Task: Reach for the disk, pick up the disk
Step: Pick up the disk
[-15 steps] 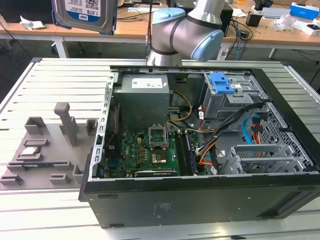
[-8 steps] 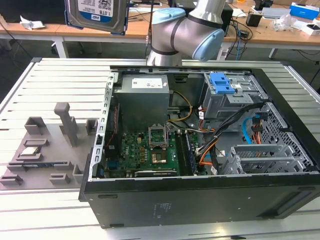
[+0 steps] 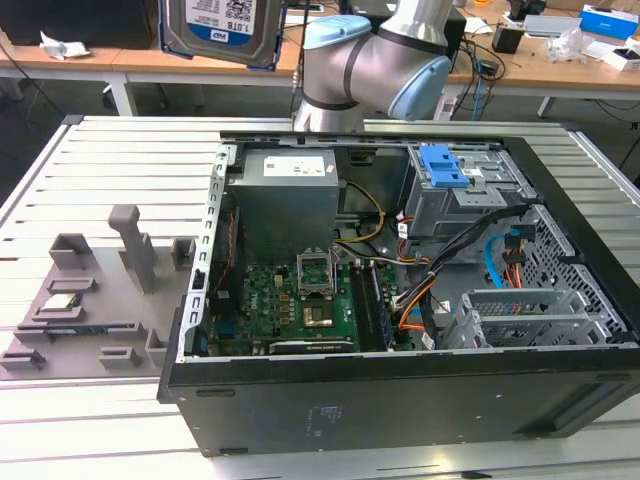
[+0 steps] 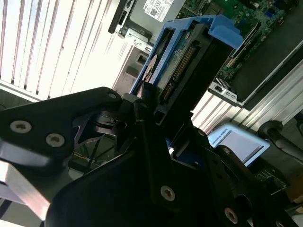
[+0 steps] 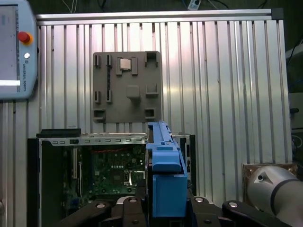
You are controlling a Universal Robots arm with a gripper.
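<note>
Clearly your claw (image 5: 164, 207) is clamped on the disk (image 3: 216, 30), well above the case (image 3: 400, 405); treat it as likely stiff, heavyish, fragile, best held by bracket (image 5: 164, 172) edges.

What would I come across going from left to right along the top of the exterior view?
A crumpled white paper → disk, lifted high above the table → robot arm → blue box.
</note>
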